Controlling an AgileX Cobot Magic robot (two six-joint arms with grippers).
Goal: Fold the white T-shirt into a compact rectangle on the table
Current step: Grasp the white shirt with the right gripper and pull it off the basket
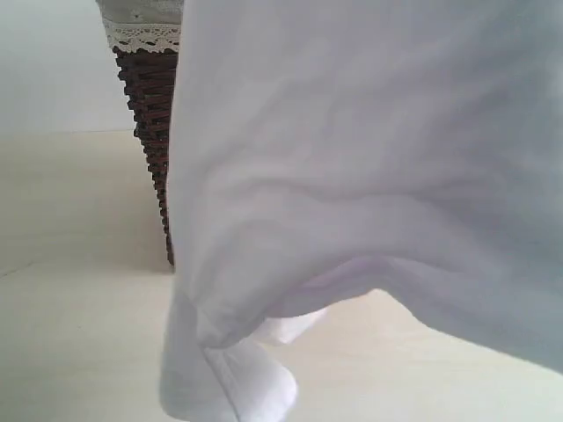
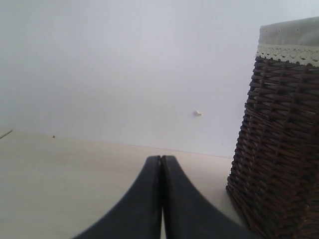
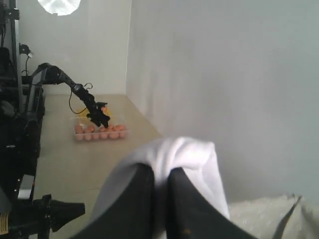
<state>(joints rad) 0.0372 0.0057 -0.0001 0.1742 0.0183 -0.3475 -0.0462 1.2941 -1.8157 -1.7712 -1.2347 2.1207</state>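
On the left, the left hand (image 2: 161, 162) is seen over the tabletop (image 2: 60, 189). Its two dark fingers are pressed flat together and nothing is caught between them. Near it a dark wicker basket (image 2: 284, 149) is set on the tabletop, with its rim edged in white lace trim (image 2: 289, 52) and a plain pale wall (image 2: 124, 64) behind.

In the exterior view the same basket (image 1: 149, 114) is partly hidden by the white T-shirt (image 1: 369, 158). The shirt is raised off the tabletop (image 1: 70, 308) and fills the middle and right of that view. The cloth is draped in soft folds. One bunched lower end hangs down near the bottom edge, left of centre; whether it touches the tabletop cannot be told.

On the right, the right hand (image 3: 160, 173) is closed narrowly on a fold of the white T-shirt (image 3: 189, 157). The fabric is bunched over and between its dark fingers (image 3: 139, 199).

Well beyond it, a clear tray of brown eggs (image 3: 99, 132) is seen on a separate surface, with another dark robot arm (image 3: 75, 89) reaching down over it.
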